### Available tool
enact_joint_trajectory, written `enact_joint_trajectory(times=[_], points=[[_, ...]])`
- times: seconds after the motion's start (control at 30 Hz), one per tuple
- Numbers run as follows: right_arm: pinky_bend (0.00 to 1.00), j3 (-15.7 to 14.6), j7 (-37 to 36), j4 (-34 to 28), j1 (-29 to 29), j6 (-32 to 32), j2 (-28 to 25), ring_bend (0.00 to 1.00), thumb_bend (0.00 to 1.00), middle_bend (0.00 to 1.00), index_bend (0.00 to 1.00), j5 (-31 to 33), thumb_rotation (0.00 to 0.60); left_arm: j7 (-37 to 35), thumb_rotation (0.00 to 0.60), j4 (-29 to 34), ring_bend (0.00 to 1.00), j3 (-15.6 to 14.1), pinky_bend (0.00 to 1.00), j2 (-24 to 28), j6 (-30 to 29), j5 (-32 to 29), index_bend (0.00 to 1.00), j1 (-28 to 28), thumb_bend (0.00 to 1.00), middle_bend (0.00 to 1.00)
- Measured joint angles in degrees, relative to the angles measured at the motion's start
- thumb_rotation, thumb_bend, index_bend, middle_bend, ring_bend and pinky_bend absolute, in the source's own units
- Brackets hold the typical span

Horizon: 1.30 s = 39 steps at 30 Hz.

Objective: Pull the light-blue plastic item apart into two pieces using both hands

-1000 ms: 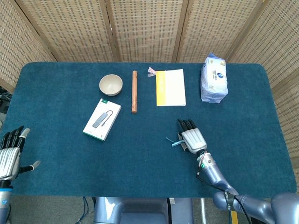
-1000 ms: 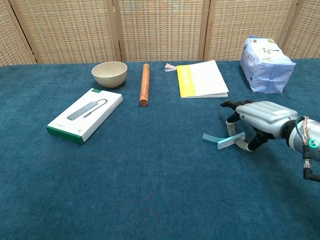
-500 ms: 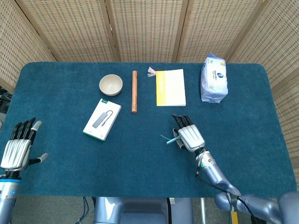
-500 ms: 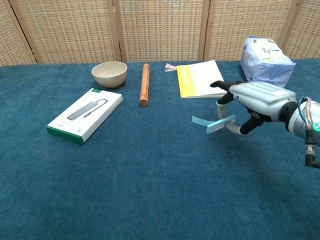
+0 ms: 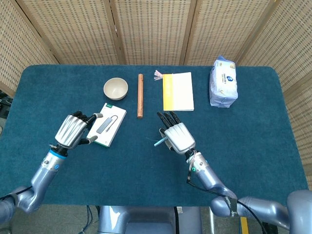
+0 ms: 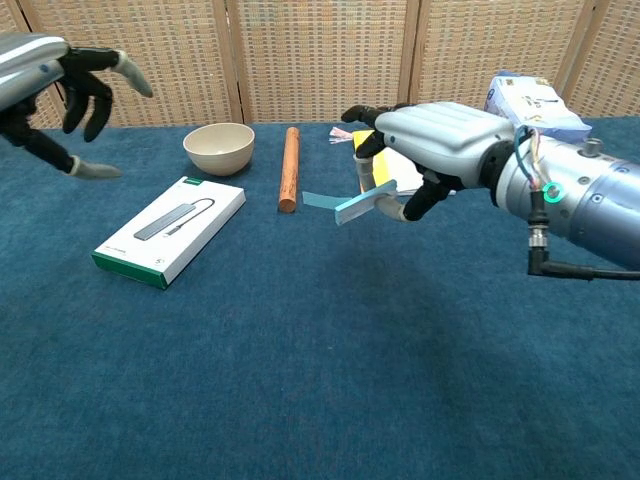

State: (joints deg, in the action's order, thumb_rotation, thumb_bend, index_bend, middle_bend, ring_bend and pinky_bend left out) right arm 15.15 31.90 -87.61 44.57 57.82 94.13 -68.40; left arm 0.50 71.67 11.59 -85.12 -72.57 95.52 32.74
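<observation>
Now my right hand (image 6: 430, 140) has come up off the table and swung toward the middle, carrying the blue item (image 6: 352, 207) pinched under its fingers, clear of the cloth. My left hand (image 6: 60, 90) has moved too, from the table's near left corner to above the box (image 5: 107, 125), fingers spread and holding nothing. Both hands are closing on each other, so I judge the two-handed grip comes next; the pull has not begun. The item is a thin, flat, light-blue strip, tilted, its free end poking left toward my left hand. Beyond lie the stick (image 5: 140, 95), bowl (image 5: 115, 88) and booklet (image 5: 178, 91).
</observation>
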Motion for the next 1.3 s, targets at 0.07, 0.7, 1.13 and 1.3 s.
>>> enact_joint_trajectory(times=[0.07,0.7,1.13,1.3], points=[[0.00,0.30,1.26,-0.29,0.64,-0.05,0.83,0.00,0.52,0.01,0.60,1.23,0.600,-1.25,0.600,-3.30,0.73,0.39,0.63,-2.68,0.68,0.54,0.36,2.29,0.00,0.74],[0.00,2.25,5.81,-0.81,3.78,0.90,2.56,0.00,0.54,0.01,0.60,10.80,0.600,-3.62,0.600,-2.90,0.73,0.78,0.65,-9.86,14.59,-7.36,0.46,12.30,0.03,0.75],[0.00,0.64,6.14,-1.81,4.34,1.89,1.56,0.00,0.57,0.01,0.60,11.96,0.600,-0.02,0.600,0.89,0.73,1.31,0.65,-9.40,16.94,-12.86,0.49,13.76,0.25,0.75],[0.00,0.18,6.14,-1.69,4.59,2.22,1.58,0.00,0.57,0.01,0.60,12.13,0.600,0.85,0.600,1.33,0.74,1.32,0.66,-9.92,17.04,-13.43,0.49,14.37,0.25,0.75]])
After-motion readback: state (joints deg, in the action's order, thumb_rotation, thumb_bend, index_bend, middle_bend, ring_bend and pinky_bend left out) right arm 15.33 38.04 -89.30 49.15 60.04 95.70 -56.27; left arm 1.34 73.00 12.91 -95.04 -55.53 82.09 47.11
